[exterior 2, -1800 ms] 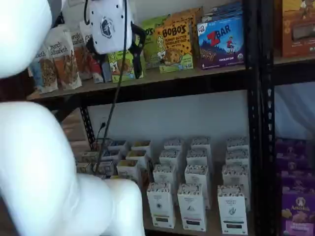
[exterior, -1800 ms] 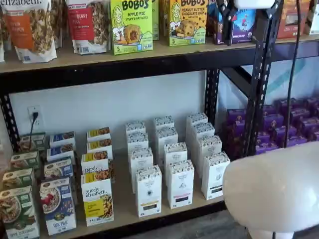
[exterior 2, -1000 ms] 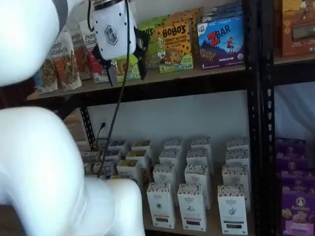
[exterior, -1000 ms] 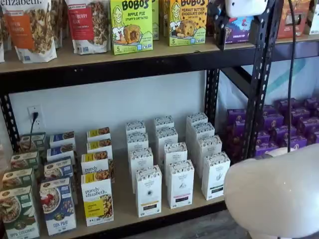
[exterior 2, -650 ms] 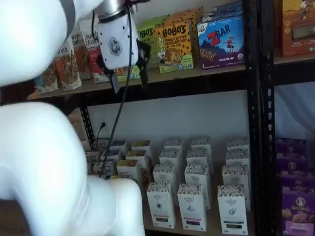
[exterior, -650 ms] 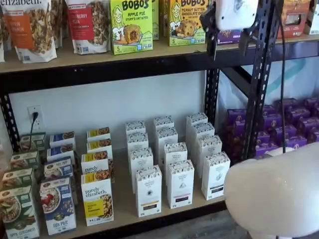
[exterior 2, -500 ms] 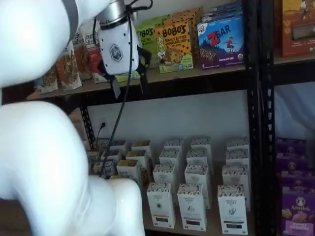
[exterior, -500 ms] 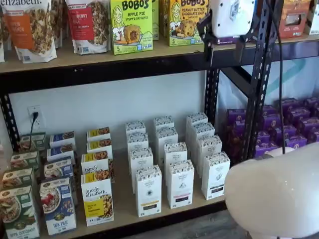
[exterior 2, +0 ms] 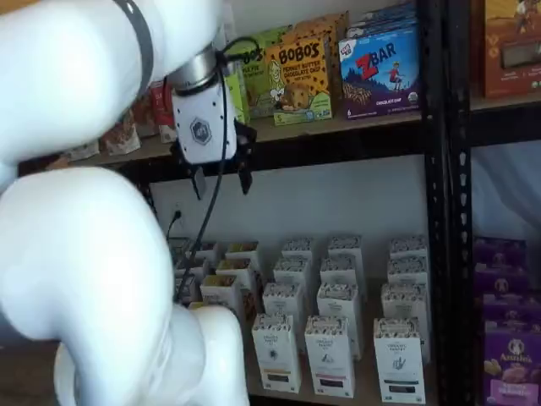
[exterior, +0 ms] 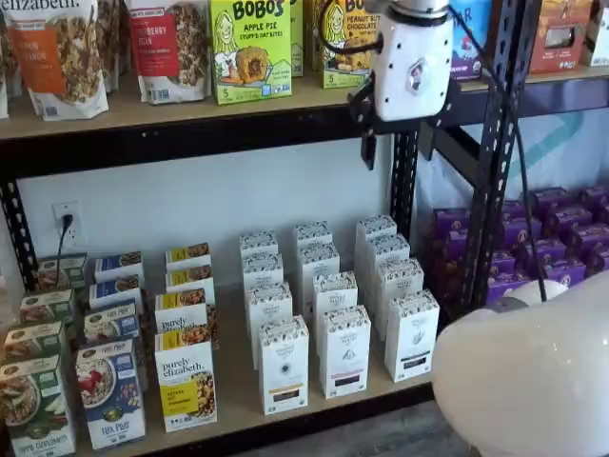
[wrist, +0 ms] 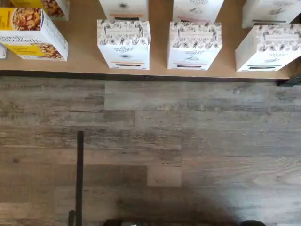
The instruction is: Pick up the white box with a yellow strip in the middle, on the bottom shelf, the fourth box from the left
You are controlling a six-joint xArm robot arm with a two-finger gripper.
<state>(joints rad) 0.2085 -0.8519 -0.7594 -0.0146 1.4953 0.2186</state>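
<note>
The white box (exterior: pixel 284 365) with the thin yellow strip stands at the front of its row on the bottom shelf (exterior: pixel 238 405). It also shows as the front carton (exterior 2: pixel 275 353) of its column, and close to the board's edge in the wrist view (wrist: pixel 123 43). My gripper (exterior: pixel 395 145) hangs well above it, level with the upper shelf's black rail. Its two black fingers point down with a plain gap between them, seen also at the gripper (exterior 2: pixel 221 180) in a shelf view. It is open and holds nothing.
Like white cartons (exterior: pixel 344 350) (exterior: pixel 411 335) stand beside the target, and a purely elizabeth box (exterior: pixel 186 379) flanks its other side. Bobo's boxes (exterior: pixel 250 48) stand on the upper shelf. A black upright (exterior: pixel 495 152) and purple boxes (exterior: pixel 561 228) are at the right. My white arm (exterior 2: pixel 84 279) fills the foreground.
The gripper has come down from the top of the views to the upper shelf's rail and shifted sideways toward the white cartons' columns. Its fingers stay apart.
</note>
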